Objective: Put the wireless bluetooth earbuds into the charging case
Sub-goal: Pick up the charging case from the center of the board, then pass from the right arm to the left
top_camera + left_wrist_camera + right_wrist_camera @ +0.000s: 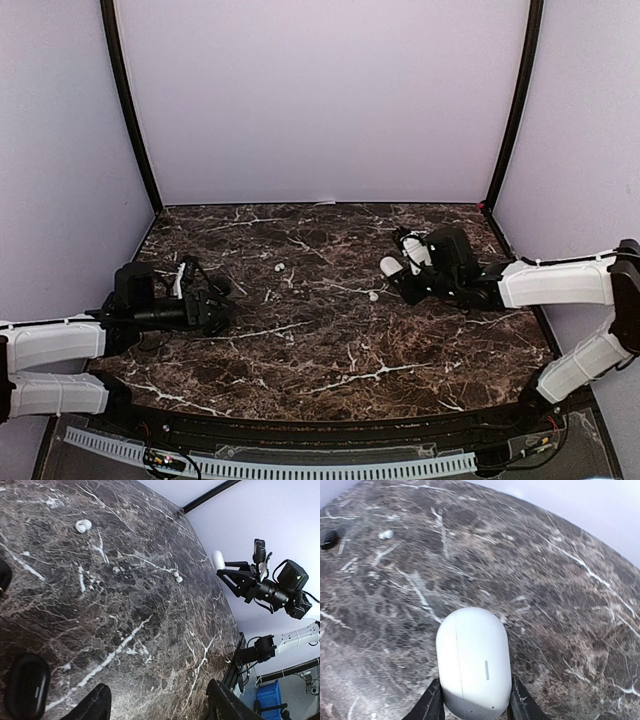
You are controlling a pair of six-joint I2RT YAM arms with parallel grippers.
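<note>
The case [474, 655] is clamped by the right gripper [475, 702]; one white bud [373, 295] is seen on the table [330, 370] just to its left, apparently well apart from the left gripper [157, 707], which is spread and empty.

Marble tbl [330, 350] w/ white earbud [279, 267], 2nd earbud [373, 295], black case [27, 685].

Lab test booth. Plain pale walls [320, 100] box in my dark marble-look table [330, 350], black corner posts [128, 110], cable track [270, 467] along near edge, blue bin [272, 696] beyond.
</note>
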